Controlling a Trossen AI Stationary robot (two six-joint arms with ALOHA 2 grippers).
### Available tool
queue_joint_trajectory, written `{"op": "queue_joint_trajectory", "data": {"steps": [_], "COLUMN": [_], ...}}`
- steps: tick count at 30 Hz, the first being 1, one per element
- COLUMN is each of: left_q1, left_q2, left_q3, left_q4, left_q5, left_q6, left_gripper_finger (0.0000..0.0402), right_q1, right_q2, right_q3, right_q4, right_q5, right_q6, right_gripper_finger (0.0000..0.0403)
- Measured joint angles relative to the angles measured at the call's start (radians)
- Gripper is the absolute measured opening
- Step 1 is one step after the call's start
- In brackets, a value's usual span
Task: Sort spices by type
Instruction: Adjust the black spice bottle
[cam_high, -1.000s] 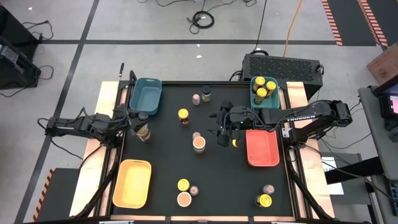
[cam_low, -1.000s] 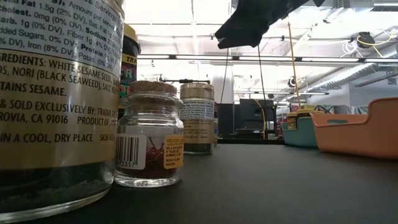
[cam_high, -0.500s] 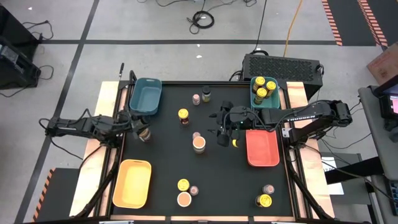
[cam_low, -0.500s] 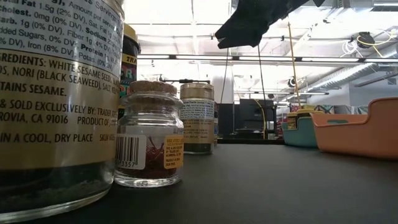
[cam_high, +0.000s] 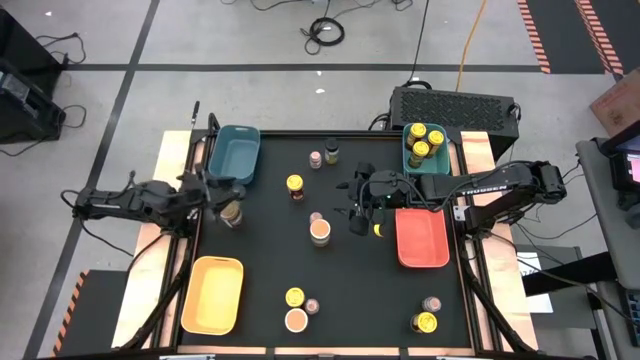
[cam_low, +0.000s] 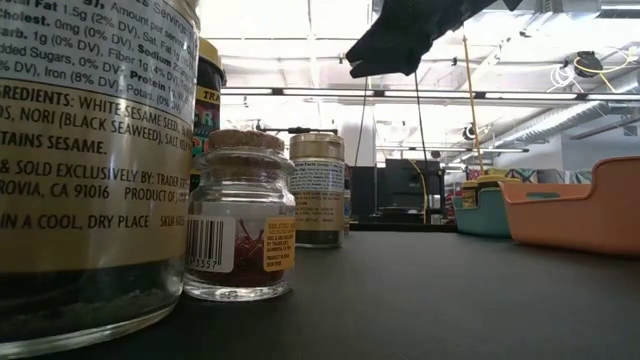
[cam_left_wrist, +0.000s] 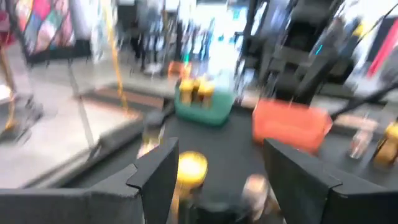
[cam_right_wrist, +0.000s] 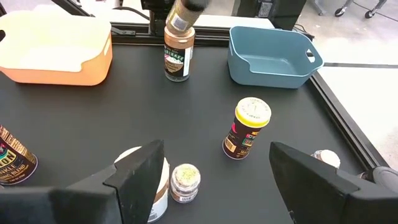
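Spice jars stand scattered on the black table (cam_high: 350, 290). A tall dark-lidded jar (cam_high: 231, 213) (cam_right_wrist: 176, 56) is tilted near the blue tray (cam_high: 232, 155). My left gripper (cam_high: 218, 192) (cam_left_wrist: 217, 155) is at this jar. My right gripper (cam_high: 353, 205) (cam_right_wrist: 214, 162) hangs open above the table's middle with nothing between its fingers. Past it stand a yellow-lidded jar (cam_right_wrist: 245, 127), a tiny jar (cam_right_wrist: 183, 182) and a tan-lidded jar (cam_right_wrist: 149, 180). The teal tray (cam_high: 424, 160) holds yellow-lidded jars (cam_high: 422, 140). My left gripper is at the top of the dark-lidded jar (cam_right_wrist: 181, 22). Blur hides the spot, so I cannot tell whether a finger touches the lid. The jar is tilted, up off the table.
A coral tray (cam_high: 421, 240) lies at the right and a yellow tray (cam_high: 213, 293) at the near left. More jars stand near the front edge (cam_high: 296, 320) (cam_high: 425, 322) and near the far edge (cam_high: 331, 152). In the low view, labelled jars (cam_low: 240, 215) crowd the left.
My left gripper has tipped upward a little at the dark-lidded jar, which has moved as well. My right gripper has kept still.
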Motion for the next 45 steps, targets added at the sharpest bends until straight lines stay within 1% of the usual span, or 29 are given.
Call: {"op": "queue_joint_trajectory", "data": {"steps": [4,5,8,10,12,14,16,21,25,28,30,33,36,40,41,45], "left_q1": [0.0,0.0,0.0,0.0,0.0,0.0,0.0,0.0,0.002,0.024,0.056,0.12,0.191,0.264,0.274,0.305], "left_q2": [0.014,0.019,0.021,0.021,0.032,0.07,0.132,0.335,0.515,0.649,0.737,0.864,0.968,1.071,1.091,1.168], "left_q3": [-0.001,-0.002,-0.003,-0.003,-0.003,-0.003,-0.003,0.033,0.11,0.183,0.239,0.304,0.329,0.33,0.33,0.33], "left_q4": [0.102,0.099,0.077,0.075,0.063,0.055,0.057,0.06,0.027,-0.025,-0.055,-0.1,-0.101,-0.034,-0.014,0.043], "left_q5": [0.039,0.037,-0.018,-0.021,0.018,0.072,0.101,0.108,0.109,0.109,0.146,0.188,0.229,0.391,0.408,0.41], "left_q6": [0.03,0.032,0.036,0.033,0.028,0.023,0.005,0.005,0.008,0.009,0.01,0.048,0.102,0.128,0.128,0.131], "left_gripper_finger": [0.0235,0.0234,0.0225,0.0214,0.0202,0.0193,0.0188,0.0187,0.0187,0.0187,0.019,0.0205,0.0229,0.0266,0.0274,0.0303], "right_q1": [0.0,0.0,0.0,0.0,0.0,0.0,0.0,0.0,0.0,0.0,0.0,0.0,0.001,0.004,0.004,0.003], "right_q2": [0.013,0.018,0.026,0.026,0.026,0.026,0.025,0.025,0.025,0.025,0.025,0.025,0.025,0.025,0.025,0.025], "right_q3": [0.001,0.001,0.001,0.001,0.001,0.001,0.001,0.001,0.001,0.001,0.001,0.001,0.001,0.0,0.0,0.0], "right_q4": [0.065,0.074,0.077,0.075,0.075,0.074,0.075,0.09,0.1,0.101,0.104,0.102,0.097,0.061,0.044,-0.016], "right_q5": [-0.001,-0.002,-0.005,-0.005,-0.005,-0.005,-0.005,-0.005,-0.005,-0.005,-0.004,-0.004,-0.004,-0.004,-0.004,-0.004], "right_q6": [0.019,0.018,0.01,0.011,0.016,0.015,0.014,0.011,0.011,0.011,0.011,0.011,0.011,0.011,0.011,0.004], "right_gripper_finger": [0.0286,0.0286,0.0286,0.0286,0.0286,0.0286,0.0286,0.0286,0.0286,0.0286,0.0286,0.0286,0.0286,0.0286,0.0286,0.0286]}}
